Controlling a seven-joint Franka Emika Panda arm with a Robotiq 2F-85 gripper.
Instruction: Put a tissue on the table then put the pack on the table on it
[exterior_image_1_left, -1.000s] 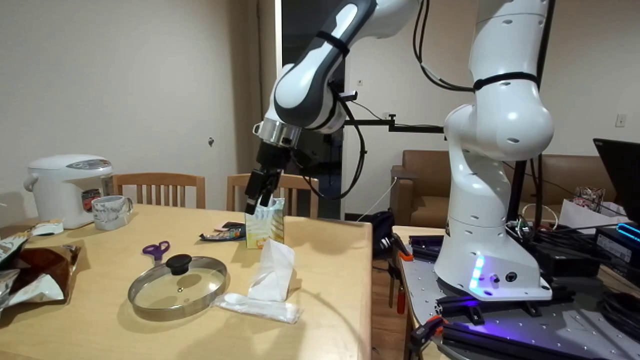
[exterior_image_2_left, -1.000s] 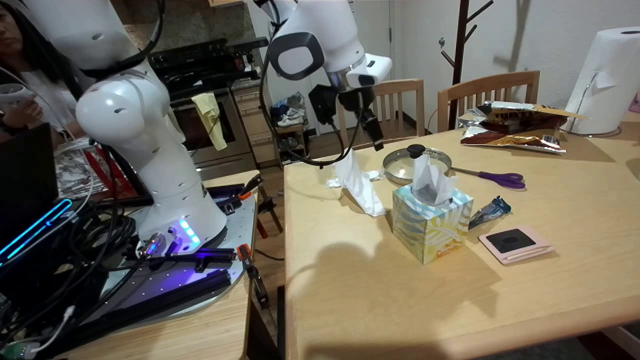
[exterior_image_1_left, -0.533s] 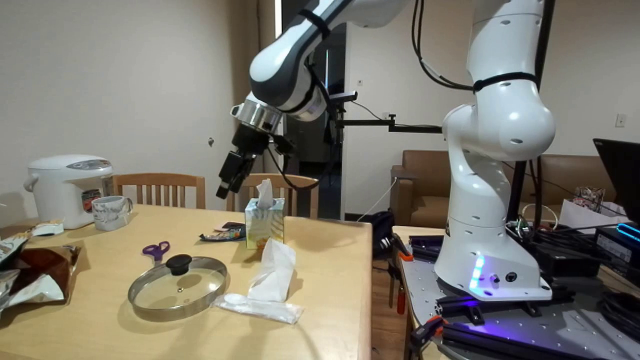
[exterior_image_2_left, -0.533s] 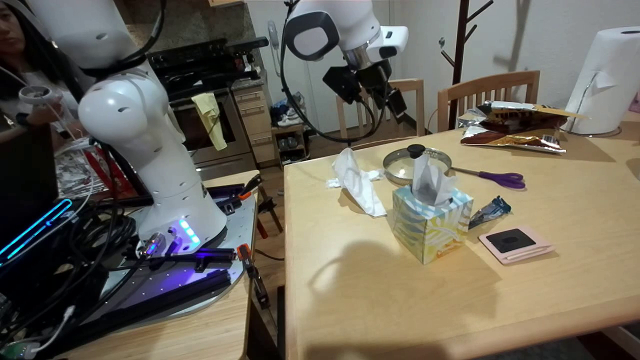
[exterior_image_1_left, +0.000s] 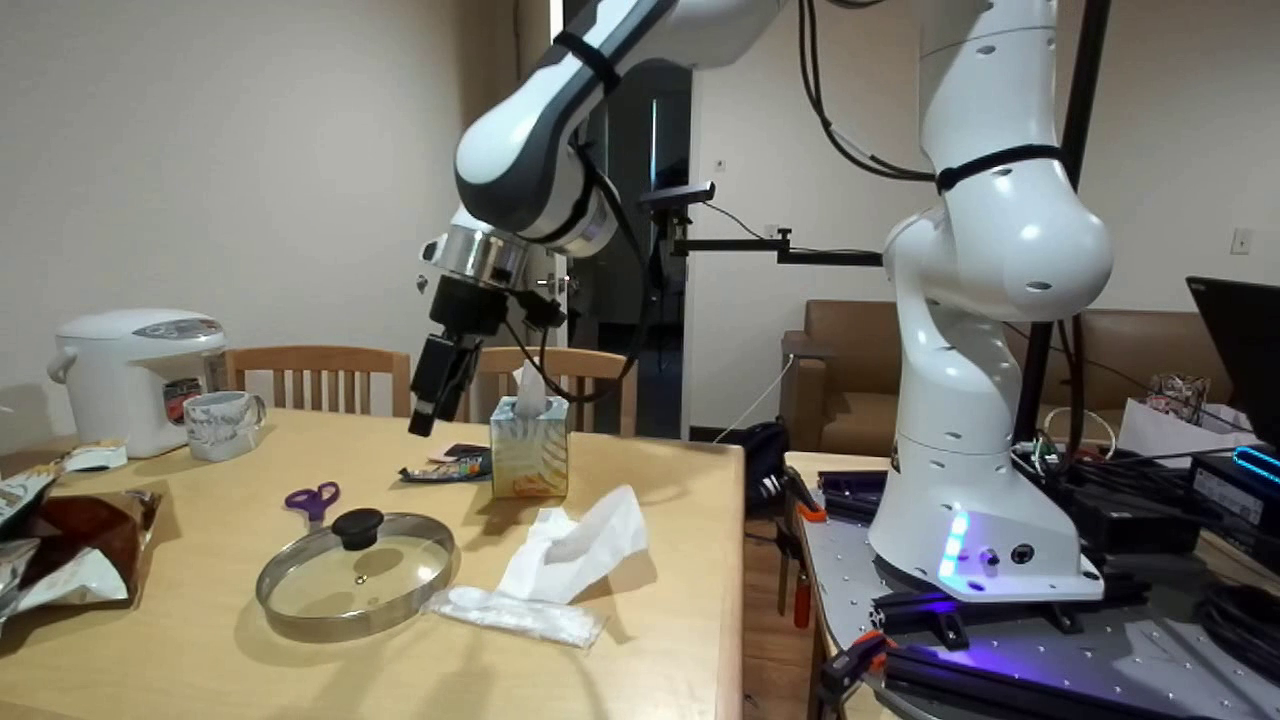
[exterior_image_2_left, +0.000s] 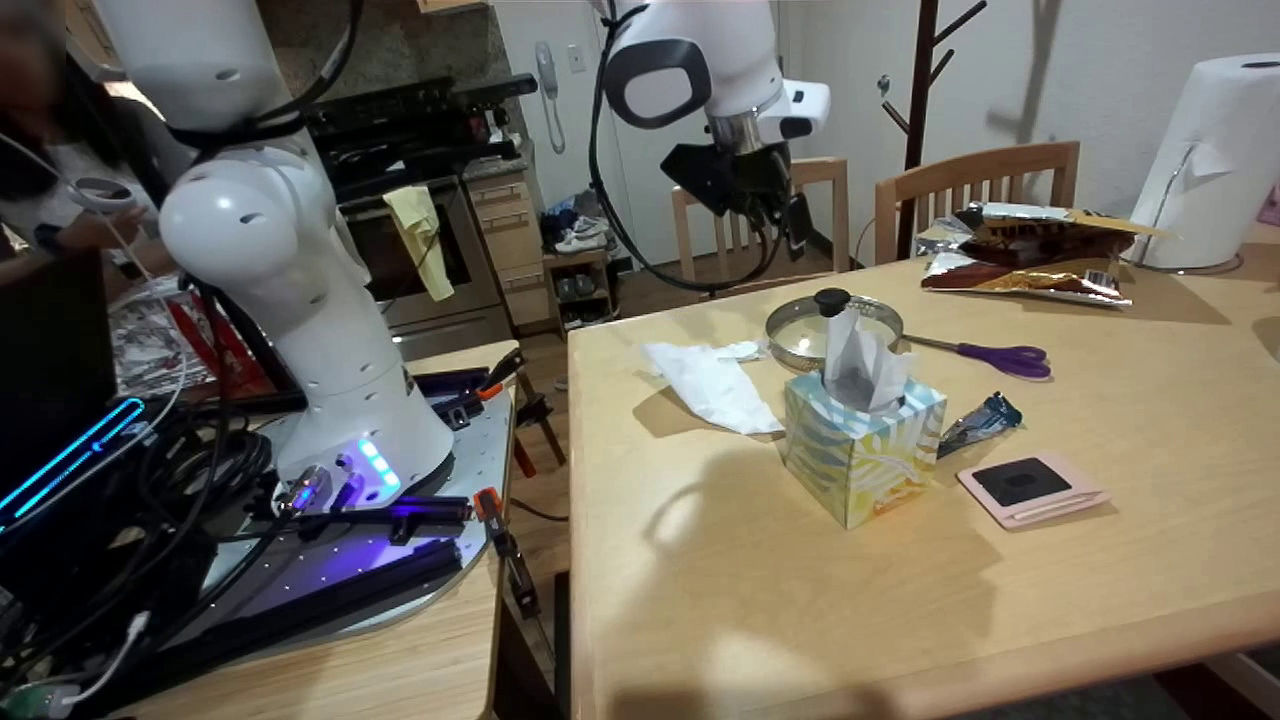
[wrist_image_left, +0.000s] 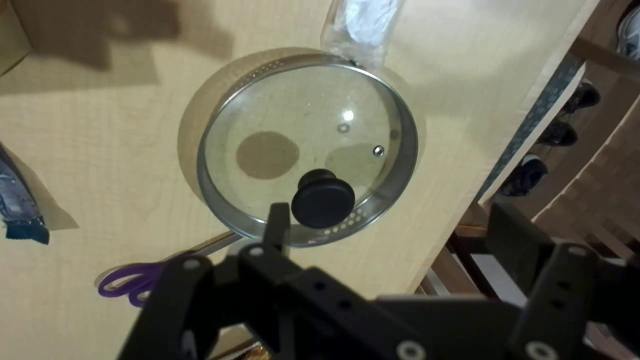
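The tissue is a crumpled white sheet on the light wooden table, partly raised, also seen in an exterior view. The pack is a flat white packet lying beside the tissue's lower edge, its other end at the glass lid's rim. It shows at the top of the wrist view and is mostly hidden behind the tissue in an exterior view. My gripper is open and empty, well above the table, beyond the lid in an exterior view. The tissue is out of the wrist view.
The round glass lid with a black knob stands left of the pack. Purple scissors lie by it. The yellow-green tissue box, a blue wrapper, a pink wallet and foil bags are on the table.
My gripper has moved left in an exterior view, away from above the tissue box, rising and then lowering a little. The upright tissue has sagged over and spread toward the robot side.
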